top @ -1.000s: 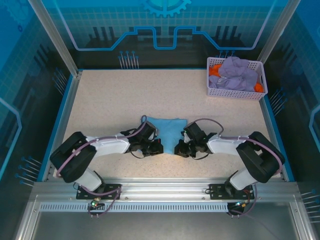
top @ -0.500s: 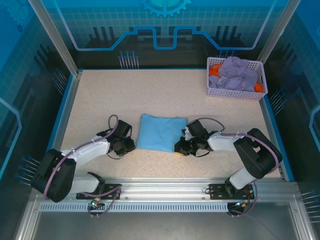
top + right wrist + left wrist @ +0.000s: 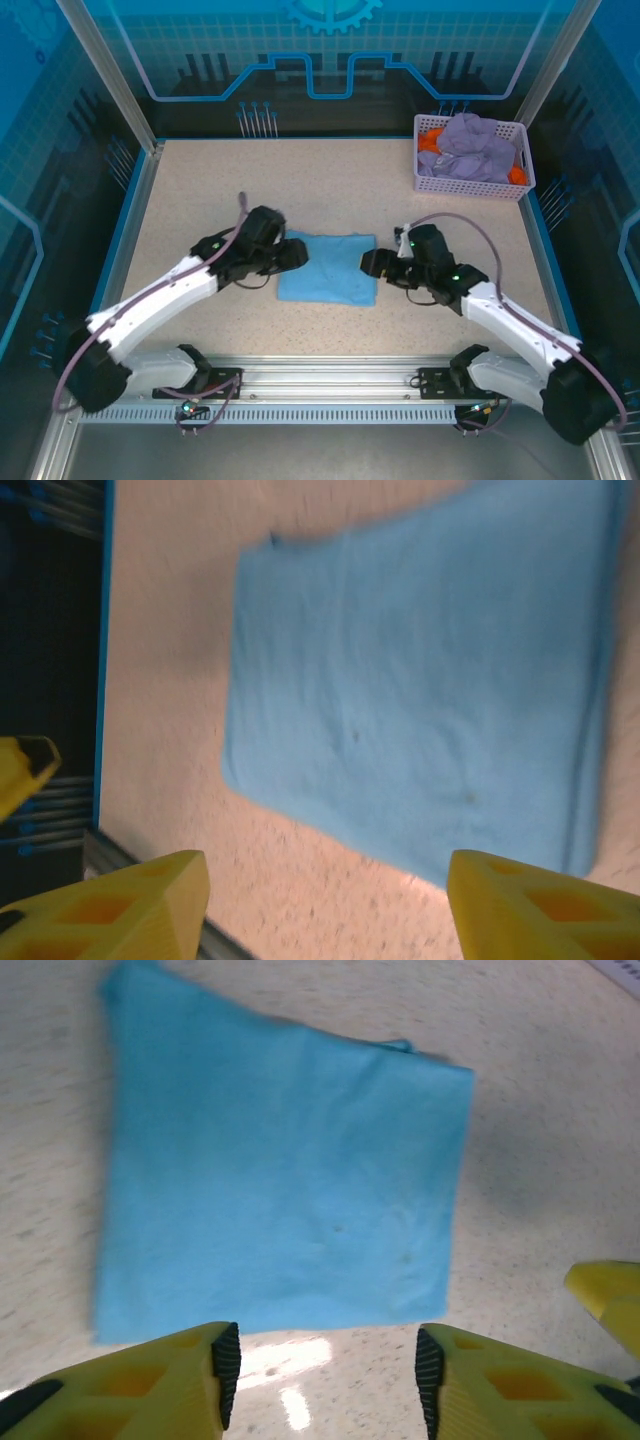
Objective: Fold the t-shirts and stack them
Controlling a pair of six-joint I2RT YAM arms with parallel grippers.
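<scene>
Hovering with jaws spread and empty, the left gripper (image 3: 327, 1362) and right gripper (image 3: 325, 888) are flanking the folded sky-blue t-shirt (image 3: 327, 268), which is lying flat mid-table (image 3: 200, 190); lavender t-shirts (image 3: 475, 145) and an orange t-shirt (image 3: 432, 138) are sitting bunched in the mesh basket (image 3: 470, 186) at the far right corner

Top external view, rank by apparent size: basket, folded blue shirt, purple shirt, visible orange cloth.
1. basket
2. folded blue shirt, close behind
3. purple shirt
4. orange cloth, just slivers

Bright even light, soft shadows, small glare on the table (image 3: 292, 1402), both wrist views blurred
</scene>
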